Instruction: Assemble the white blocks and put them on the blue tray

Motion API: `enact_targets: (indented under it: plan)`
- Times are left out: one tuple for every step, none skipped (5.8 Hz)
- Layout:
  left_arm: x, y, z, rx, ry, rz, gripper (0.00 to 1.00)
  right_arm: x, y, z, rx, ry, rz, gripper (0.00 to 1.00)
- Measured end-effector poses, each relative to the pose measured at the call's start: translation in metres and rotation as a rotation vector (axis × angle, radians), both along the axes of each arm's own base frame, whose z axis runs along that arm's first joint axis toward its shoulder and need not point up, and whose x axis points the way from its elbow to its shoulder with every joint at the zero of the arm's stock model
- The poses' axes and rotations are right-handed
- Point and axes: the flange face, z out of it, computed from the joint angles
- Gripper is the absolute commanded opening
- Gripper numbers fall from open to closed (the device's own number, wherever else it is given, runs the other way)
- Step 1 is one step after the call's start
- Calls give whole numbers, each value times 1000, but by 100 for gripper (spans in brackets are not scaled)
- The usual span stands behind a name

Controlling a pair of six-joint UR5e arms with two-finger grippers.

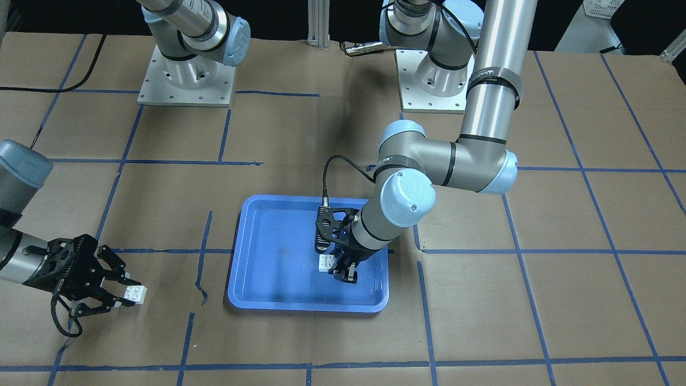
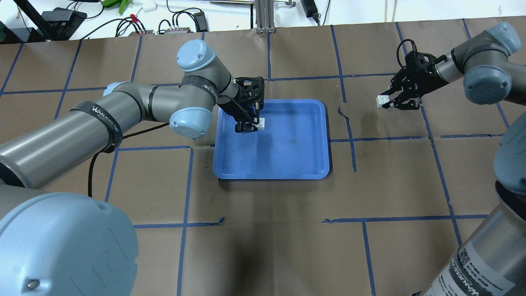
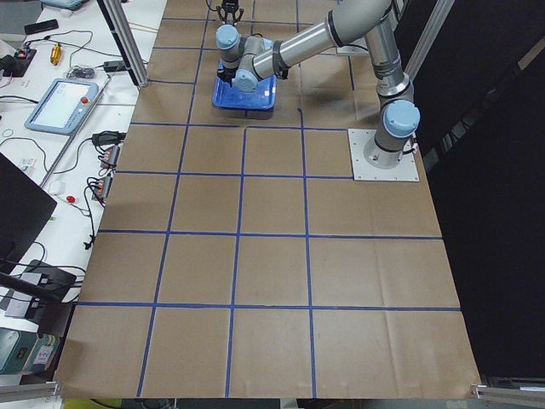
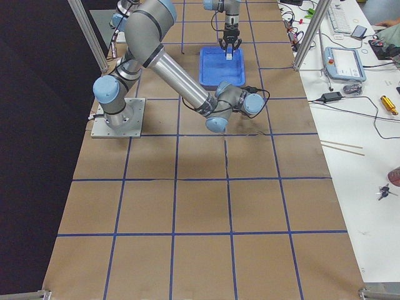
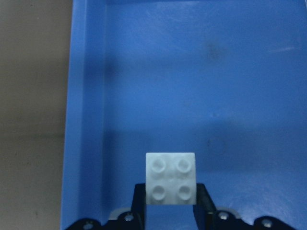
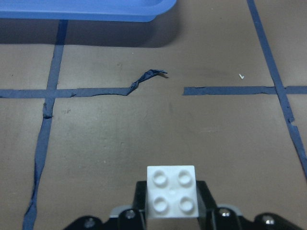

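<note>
The blue tray (image 2: 287,156) lies at the table's middle. My left gripper (image 2: 255,123) is over the tray's far left part, shut on a white block (image 2: 261,122) with its four studs facing the wrist camera (image 5: 171,178). It holds the block just above the tray floor (image 5: 201,81). My right gripper (image 2: 385,101) is well to the right of the tray, shut on the second white block (image 2: 382,100), low over the brown paper. That block shows studs up in the right wrist view (image 6: 171,191). The two blocks are apart.
Brown paper with a blue tape grid covers the table (image 2: 267,230). A torn, curled piece of tape (image 6: 146,76) lies between my right gripper and the tray's near corner (image 6: 86,9). The arm bases (image 1: 185,80) stand on the robot side.
</note>
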Motion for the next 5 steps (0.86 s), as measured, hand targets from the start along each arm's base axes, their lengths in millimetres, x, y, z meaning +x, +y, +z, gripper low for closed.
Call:
enact_targets:
  plan:
    - [-4, 12, -7, 3, -1, 0, 0, 4, 8, 34, 15, -6, -8, 10]
    - [-10, 20, -9, 6, -2, -9, 0, 12, 22, 68, 32, -14, -9, 11]
    - [-20, 28, -8, 2, -14, -27, 0, 21, 36, 92, 38, -17, -1, 13]
    - [-26, 36, -8, 2, -30, -41, 0, 29, 46, 94, 45, -40, 3, 14]
    - [-27, 40, -11, 8, -37, -44, 1, 36, 54, 88, 54, -74, 2, 15]
